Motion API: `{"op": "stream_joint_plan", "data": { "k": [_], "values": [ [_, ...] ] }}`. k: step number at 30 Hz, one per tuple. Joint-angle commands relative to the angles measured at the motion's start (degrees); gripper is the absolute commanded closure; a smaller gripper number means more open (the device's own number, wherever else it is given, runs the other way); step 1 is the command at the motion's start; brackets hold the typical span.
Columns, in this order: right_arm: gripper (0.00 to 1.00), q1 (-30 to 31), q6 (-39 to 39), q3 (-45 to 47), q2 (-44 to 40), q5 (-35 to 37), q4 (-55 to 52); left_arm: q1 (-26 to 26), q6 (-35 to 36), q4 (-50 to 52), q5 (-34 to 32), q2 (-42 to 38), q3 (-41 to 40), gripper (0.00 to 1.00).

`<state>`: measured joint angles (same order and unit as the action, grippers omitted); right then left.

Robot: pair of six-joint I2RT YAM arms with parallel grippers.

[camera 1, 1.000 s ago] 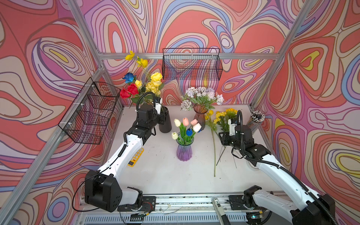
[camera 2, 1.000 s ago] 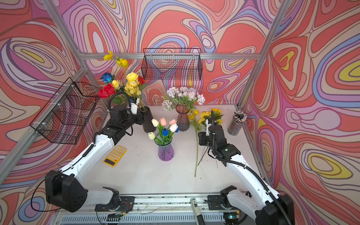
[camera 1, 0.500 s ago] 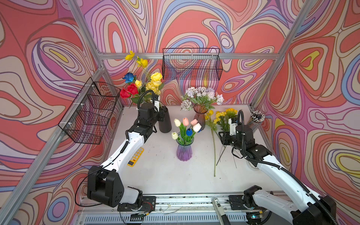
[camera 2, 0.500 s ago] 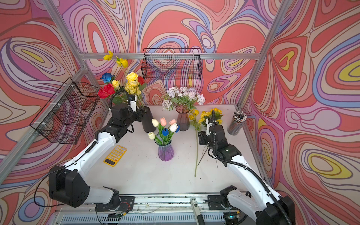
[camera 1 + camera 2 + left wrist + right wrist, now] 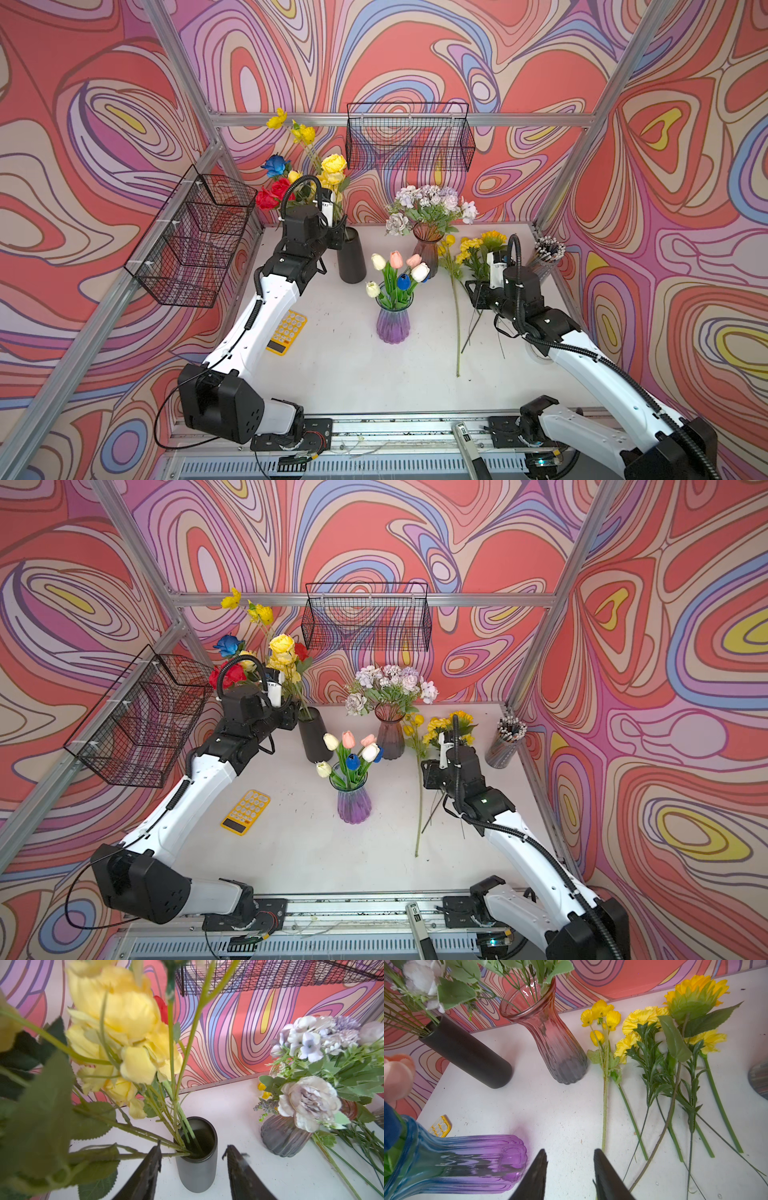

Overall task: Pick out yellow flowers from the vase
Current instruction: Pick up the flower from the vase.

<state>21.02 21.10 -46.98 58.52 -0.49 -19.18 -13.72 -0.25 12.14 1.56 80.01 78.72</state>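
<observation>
Surface: a flat white tabletop, lightly speckled.
Room: walls patterned in red, pink and purple swirls close three sides, set in an aluminium frame. One black wire basket hangs on the back wall and a second wire basket on the left wall.
On the table: a purple ribbed glass vase of white, pink and blue tulips stands mid-table. A pink-to-grey ribbed glass vase of pale lilac flowers is behind it. A yellow calculator lies to the left and a cup of pencils stands at the far right.
Yellow flowers in the vase: yellow roses and tall-stemmed yellow blossoms stand in a matte black cylindrical vase at back left, among red roses and a blue rose.
Yellow flowers out: a sunflower, pom-pom blooms and small blossoms lie flat as a laid yellow bunch, right of the pink-to-grey vase.
Left claw: the left claw has its fingers well apart on either side of the black vase's mouth and grips nothing. One fingertip is by the leaning stems, but I cannot tell if it touches them.
Right claw: the right claw has its fingers partly apart and empty, over bare table between the purple vase and the laid stems.
</observation>
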Motion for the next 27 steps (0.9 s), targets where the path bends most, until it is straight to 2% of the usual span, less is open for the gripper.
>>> {"op": "stream_joint_plan", "data": {
  "k": [1,11,27],
  "values": [
    [0.61,-0.2,0.3,0.0,-1.2,-0.1,1.1,0.8,-0.3,7.3,3.5,1.1,2.8,0.46],
    [0.61,-0.2,0.3,1.0,-1.5,-0.4,1.8,1.4,-1.5,15.0,7.0,3.2,8.1,0.38],
    [0.6,-0.2,0.3,1.6,-2.1,-0.4,1.8,1.8,-9.2,20.1,1.2,9.9,14.8,0.38]
  ]
}}
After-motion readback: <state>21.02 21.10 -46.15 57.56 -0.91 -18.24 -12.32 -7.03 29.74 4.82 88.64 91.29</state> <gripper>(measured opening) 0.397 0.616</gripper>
